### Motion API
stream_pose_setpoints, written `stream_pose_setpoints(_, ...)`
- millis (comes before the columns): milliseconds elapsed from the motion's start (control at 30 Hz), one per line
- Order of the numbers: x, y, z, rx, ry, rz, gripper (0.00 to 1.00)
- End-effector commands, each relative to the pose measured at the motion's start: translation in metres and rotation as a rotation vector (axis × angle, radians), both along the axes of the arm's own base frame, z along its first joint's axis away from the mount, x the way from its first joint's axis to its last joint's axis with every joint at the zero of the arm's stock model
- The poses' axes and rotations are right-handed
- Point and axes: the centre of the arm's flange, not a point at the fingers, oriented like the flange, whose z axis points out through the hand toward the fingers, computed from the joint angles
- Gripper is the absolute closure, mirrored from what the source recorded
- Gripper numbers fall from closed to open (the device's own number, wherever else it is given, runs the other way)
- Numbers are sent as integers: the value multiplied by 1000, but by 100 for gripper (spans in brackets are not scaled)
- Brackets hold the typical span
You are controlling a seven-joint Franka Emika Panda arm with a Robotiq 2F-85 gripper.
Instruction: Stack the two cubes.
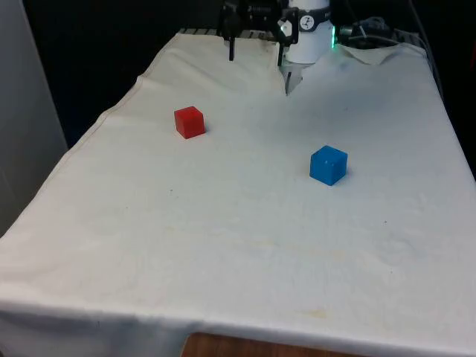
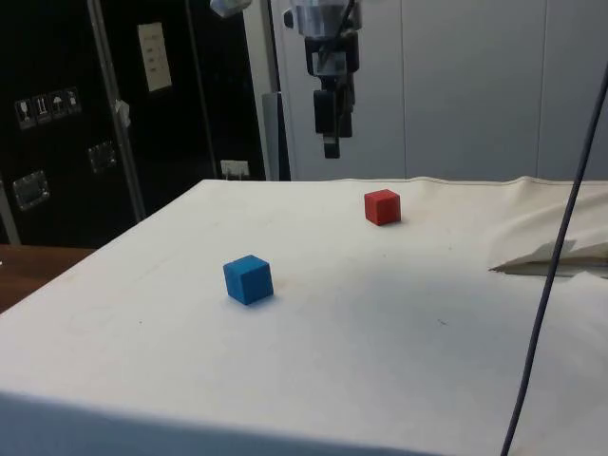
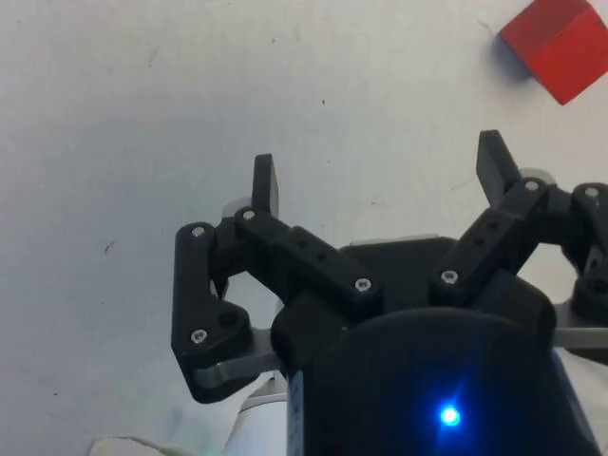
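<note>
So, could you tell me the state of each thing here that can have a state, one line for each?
Gripper: open, holding nothing, raised above the cloth.
Red cube: resting on the cloth, not stacked, not gripped.
Blue cube: resting on the cloth, apart from the red cube, nothing on top of it.
White cloth: spread over the table, with a fold near the robot's end.

Red cube (image 1: pixel 189 121), blue cube (image 1: pixel 328 164), plain white cloth (image 1: pixel 238 245), black jaws.
</note>
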Motion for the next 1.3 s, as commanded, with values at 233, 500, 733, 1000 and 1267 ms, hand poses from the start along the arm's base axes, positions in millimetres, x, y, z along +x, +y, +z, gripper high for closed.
stream_pose_setpoints(233, -2, -12, -2, 4, 3, -19, 0)
stream_pose_setpoints(500, -4, -40, -9, 32, 2, -30, 0)
stream_pose_setpoints(733, -6, -61, -15, 48, 6, -38, 0)
stream_pose_setpoints(1000, -7, -87, -21, 67, 15, -47, 0)
stream_pose_setpoints(1267, -10, -113, -27, 80, 22, -56, 0)
